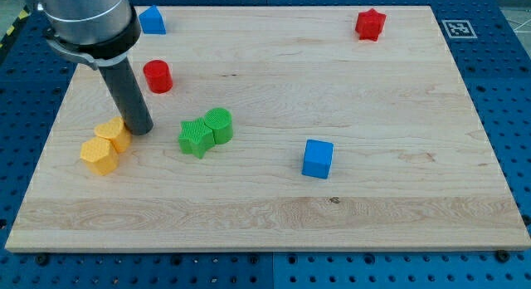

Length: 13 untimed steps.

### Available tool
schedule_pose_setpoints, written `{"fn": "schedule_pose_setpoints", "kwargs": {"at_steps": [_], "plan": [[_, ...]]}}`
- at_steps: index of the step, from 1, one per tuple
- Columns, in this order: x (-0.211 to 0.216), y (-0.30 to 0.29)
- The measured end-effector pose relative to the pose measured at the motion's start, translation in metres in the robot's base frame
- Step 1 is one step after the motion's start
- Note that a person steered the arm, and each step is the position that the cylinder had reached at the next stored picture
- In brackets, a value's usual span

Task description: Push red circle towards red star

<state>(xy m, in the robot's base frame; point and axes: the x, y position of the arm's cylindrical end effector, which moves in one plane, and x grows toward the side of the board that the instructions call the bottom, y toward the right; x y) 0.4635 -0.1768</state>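
Observation:
The red circle point(157, 76) is a short red cylinder near the view's upper left of the wooden board point(274, 214). The red star point(370, 25) sits far off at the view's upper right. My tip point(140, 129) rests on the board below and slightly left of the red circle, apart from it. The tip stands right beside the upper yellow block point(114, 134), at its right edge.
A second yellow block point(99, 154) lies just below-left of the first. A green star point(196, 137) and a green cylinder point(219, 124) touch each other right of the tip. A blue cube point(317, 159) sits at centre right. A blue block point(151, 20) lies at the top left.

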Motion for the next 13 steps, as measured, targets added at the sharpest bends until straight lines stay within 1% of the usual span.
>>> {"fn": "schedule_pose_setpoints", "kwargs": {"at_steps": [2,3,5,7,8,9,10,11,12,13], "plan": [[-0.013,0.007],[-0.018,0.0],[-0.066,0.002],[-0.098,0.013],[-0.104,-0.001],[-0.123,-0.008],[-0.142,-0.002],[-0.142,0.022],[-0.142,0.059],[-0.16,0.071]]}}
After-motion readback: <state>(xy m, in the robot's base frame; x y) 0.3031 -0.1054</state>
